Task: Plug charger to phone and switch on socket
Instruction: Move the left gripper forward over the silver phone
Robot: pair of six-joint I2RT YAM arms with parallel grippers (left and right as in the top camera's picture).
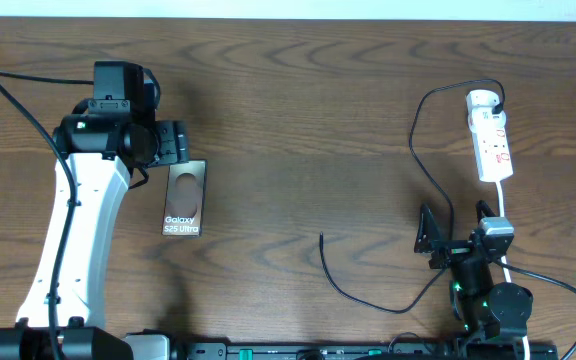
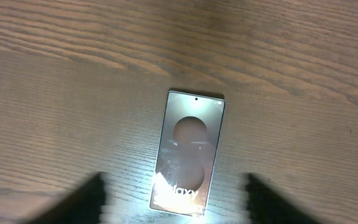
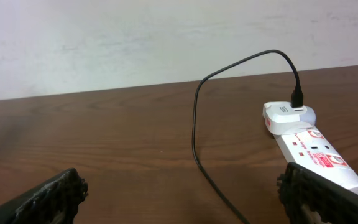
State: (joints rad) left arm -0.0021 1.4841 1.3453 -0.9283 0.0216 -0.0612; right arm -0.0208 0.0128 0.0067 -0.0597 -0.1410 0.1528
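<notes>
The phone lies flat on the wooden table, its "Galaxy" lettering toward the near edge. My left gripper hovers by the phone's far end. In the left wrist view its blurred fingers stand apart on either side of the phone, touching nothing; left gripper open. The charger runs from the socket down to a loose tip. My right gripper is open and empty, with the charger passing between its fingers and the socket to the right.
A white adapter at the socket's far end carries the charger's black plug. The socket's white cord runs toward the right arm's base. A thick black robot cable loops at the lower right. A pale wall stands behind the table.
</notes>
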